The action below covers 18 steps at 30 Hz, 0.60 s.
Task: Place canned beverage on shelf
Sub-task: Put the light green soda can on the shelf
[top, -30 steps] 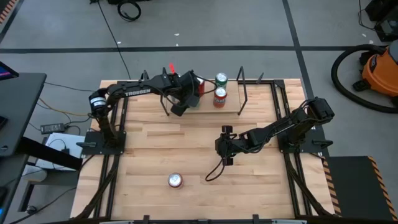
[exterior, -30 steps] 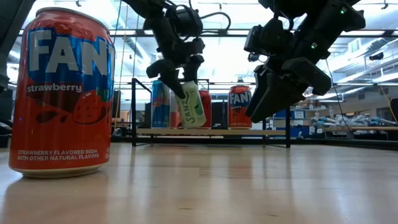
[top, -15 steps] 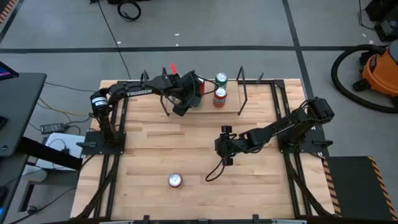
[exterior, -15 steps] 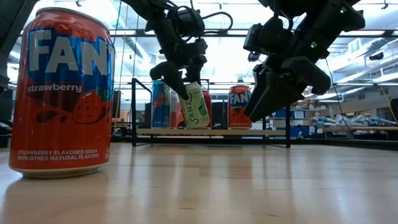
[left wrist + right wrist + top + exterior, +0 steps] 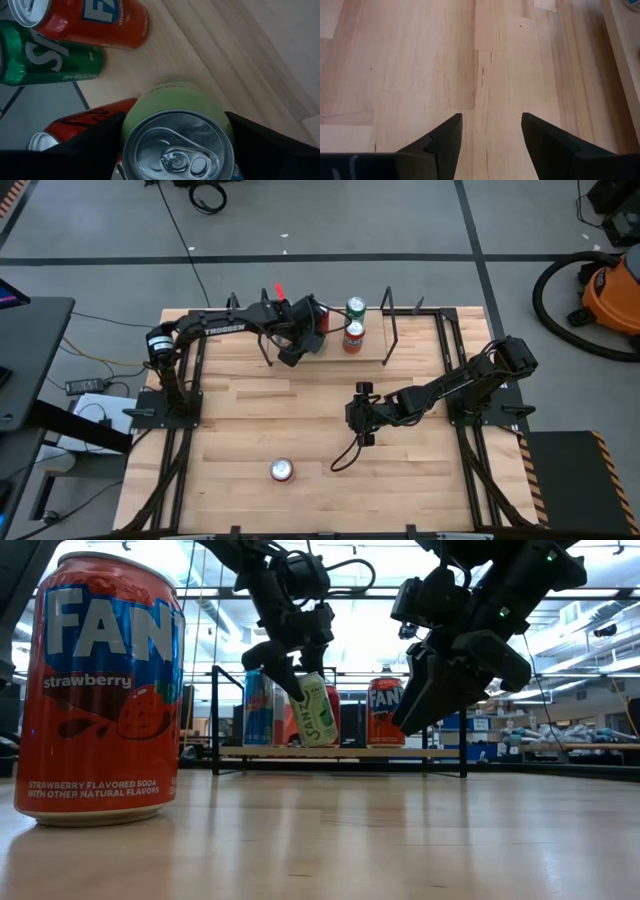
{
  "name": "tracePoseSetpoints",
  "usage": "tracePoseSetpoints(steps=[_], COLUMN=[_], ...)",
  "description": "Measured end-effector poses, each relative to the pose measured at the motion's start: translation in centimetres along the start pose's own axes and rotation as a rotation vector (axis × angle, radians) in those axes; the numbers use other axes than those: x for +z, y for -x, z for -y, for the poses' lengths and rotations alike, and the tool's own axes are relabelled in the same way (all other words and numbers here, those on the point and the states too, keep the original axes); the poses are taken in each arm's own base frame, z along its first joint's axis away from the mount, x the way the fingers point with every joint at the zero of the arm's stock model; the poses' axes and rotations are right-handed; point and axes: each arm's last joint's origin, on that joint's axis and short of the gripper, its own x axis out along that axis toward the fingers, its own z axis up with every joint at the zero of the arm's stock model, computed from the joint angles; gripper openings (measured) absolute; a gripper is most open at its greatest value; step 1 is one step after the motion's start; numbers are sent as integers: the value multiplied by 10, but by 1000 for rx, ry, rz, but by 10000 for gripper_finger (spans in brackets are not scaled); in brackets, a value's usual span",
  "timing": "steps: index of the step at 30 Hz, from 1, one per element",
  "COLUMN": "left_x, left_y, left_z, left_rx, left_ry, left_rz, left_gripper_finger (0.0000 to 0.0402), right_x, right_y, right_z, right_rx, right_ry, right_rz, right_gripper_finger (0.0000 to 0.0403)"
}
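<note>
My left gripper [image 5: 292, 670] [image 5: 300, 340] reaches over the shelf [image 5: 400, 752] at the table's far edge, shut on a light-green can [image 5: 318, 723] [image 5: 177, 145]. The can is tilted, with its lower end down at the shelf's plank. A green can [image 5: 55, 65] [image 5: 356, 307], a red Fanta can [image 5: 385, 712] [image 5: 352, 335], another red can [image 5: 85, 120] and a blue can [image 5: 258, 708] stand on the plank. My right gripper [image 5: 492, 135] [image 5: 355, 415] hangs open over the table's middle, with nothing between its fingers. My left gripper pinches the light-green can between its two fingers, on opposite sides of the wall just below the top rim [image 5: 127, 125]. The fingers slant down from above and from the table's left. The can's top leans toward the table's left. Whether its lower end [image 5: 325, 743] rests on the plank, I cannot tell.
A strawberry Fanta can [image 5: 282, 470] [image 5: 100, 690] stands upright on the table near its front edge. Thin black uprights [image 5: 213, 720] [image 5: 463, 730] close off both ends of the shelf. Bare wooden tabletop [image 5: 420, 60] lies between the shelf and the front can.
The light-green can has sunk a little toward the shelf's plank and shifted slightly toward the table's right. It is still tilted and still between my left gripper's fingers.
</note>
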Motion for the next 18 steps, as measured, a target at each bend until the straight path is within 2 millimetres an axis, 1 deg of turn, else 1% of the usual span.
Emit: tracePoseSetpoints(steps=[5,18], left_x=[5,5], left_y=[0,0], left_z=[3,1], left_rx=[1,30], left_ry=[-16,-13], left_rz=[-3,-22], left_gripper_finger=[358,364], right_x=[0,0], right_y=[0,0], right_z=[0,0], right_rx=[0,0], right_ry=[0,0], right_rz=[0,0], right_gripper_finger=[215,215])
